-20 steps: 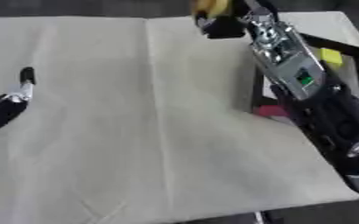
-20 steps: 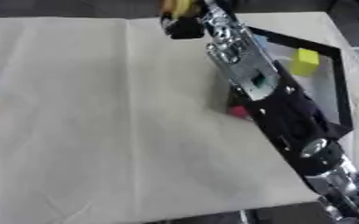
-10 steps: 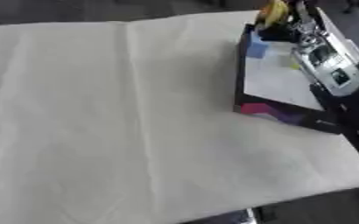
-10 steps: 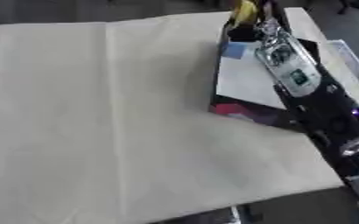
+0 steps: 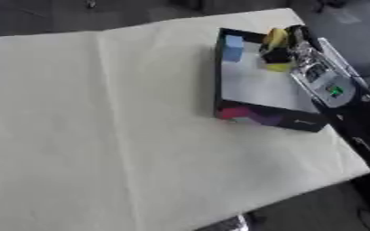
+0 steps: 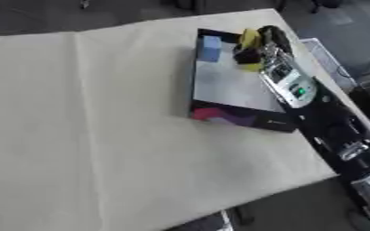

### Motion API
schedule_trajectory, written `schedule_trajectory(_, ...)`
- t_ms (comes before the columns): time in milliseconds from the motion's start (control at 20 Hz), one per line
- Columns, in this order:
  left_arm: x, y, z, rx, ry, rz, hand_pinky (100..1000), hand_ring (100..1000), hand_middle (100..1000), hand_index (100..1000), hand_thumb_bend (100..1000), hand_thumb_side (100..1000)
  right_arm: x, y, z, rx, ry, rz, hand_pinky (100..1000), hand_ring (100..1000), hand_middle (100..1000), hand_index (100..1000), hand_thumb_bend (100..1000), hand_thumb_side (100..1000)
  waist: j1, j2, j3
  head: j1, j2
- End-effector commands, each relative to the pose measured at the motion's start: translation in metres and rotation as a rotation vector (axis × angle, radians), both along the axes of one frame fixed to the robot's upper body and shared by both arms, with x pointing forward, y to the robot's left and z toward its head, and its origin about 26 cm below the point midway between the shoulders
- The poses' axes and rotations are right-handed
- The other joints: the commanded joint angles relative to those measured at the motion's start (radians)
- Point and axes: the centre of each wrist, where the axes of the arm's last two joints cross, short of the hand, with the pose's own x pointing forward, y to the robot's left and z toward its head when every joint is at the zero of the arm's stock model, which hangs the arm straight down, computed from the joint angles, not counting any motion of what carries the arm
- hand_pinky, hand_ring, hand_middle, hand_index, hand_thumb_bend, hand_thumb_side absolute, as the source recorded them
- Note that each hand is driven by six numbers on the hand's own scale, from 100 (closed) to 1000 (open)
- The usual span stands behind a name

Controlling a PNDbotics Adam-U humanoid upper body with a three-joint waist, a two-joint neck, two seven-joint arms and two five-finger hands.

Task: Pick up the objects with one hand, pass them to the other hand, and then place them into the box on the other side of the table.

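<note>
Left eye view: right hand [image 5: 281,46] reaches over the far end of the box [image 5: 255,118], fingers curled round a yellow object [image 5: 276,38]
Yellow object: held above the box's far right corner, beside a yellowish block [image 5: 279,67] lying on the box floor
Blue block [image 5: 233,48]: inside the box, at its far left corner
Box edges: dark walls, a coloured patch on the near wall; it sits near the right edge of the table [image 5: 101,135]
Open room: the cream cloth left of the box lies bare and wide — the right forearm [image 6: 314,113] runs along the box's right side
Left hand: shows in neither view
Change: the right hand was above the table's far edge a second ago — now it is over the box
</note>
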Motion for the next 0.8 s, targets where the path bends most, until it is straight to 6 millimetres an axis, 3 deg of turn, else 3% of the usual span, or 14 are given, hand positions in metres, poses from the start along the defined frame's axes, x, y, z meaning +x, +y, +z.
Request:
schedule_trajectory(50,-0.002,0.011,0.011,0.014,-0.034,0.023,689,643,679,824,278,541,-0.005,-0.016,0.018,-0.129,-0.004,-0.003,904,865,814,956,531,316,0.002,-0.016,-0.001,0.008,-0.014)
schedule_trajectory(200,-0.001,0.014,0.01,0.006,-0.036,0.034,689,642,679,824,282,539,-0.006,-0.019,0.02,-0.177,-0.003,-0.011,910,887,838,975,408,393,0.001,-0.016,0.0,0.013,-0.01)
schedule_trajectory(450,-0.001,0.015,0.009,0.0,-0.034,0.04,689,642,678,824,284,535,-0.009,-0.017,0.023,-0.204,-0.022,-0.017,906,885,838,978,357,416,-0.001,-0.016,0.001,0.022,-0.011)
schedule_trajectory(500,-0.001,0.015,0.009,-0.002,-0.034,0.041,688,640,676,822,284,536,-0.009,-0.016,0.025,-0.203,-0.035,-0.024,904,885,837,979,300,423,-0.001,-0.016,0.001,0.024,-0.011)
schedule_trajectory(550,-0.001,0.015,0.008,-0.004,-0.034,0.042,688,640,675,822,284,537,-0.01,-0.012,0.029,-0.191,-0.077,-0.023,898,878,832,974,247,422,-0.001,-0.016,0.001,0.026,-0.01)
schedule_trajectory(600,-0.001,0.015,0.008,-0.007,-0.035,0.043,687,638,673,821,283,538,-0.012,-0.007,0.036,-0.151,-0.156,-0.006,864,811,775,934,100,435,-0.001,-0.016,0.0,0.031,-0.01)
schedule_trajectory(650,-0.001,0.016,0.008,-0.018,-0.035,0.045,681,633,668,819,275,548,-0.015,0.002,0.042,-0.079,-0.269,0.033,850,777,741,906,100,439,-0.001,-0.016,0.0,0.039,-0.01)
schedule_trajectory(800,-0.001,0.019,0.008,-0.066,-0.044,0.051,675,632,672,821,267,560,-0.021,0.028,0.043,0.155,-0.576,0.192,872,786,758,924,100,432,-0.002,-0.013,0.004,0.06,-0.011)
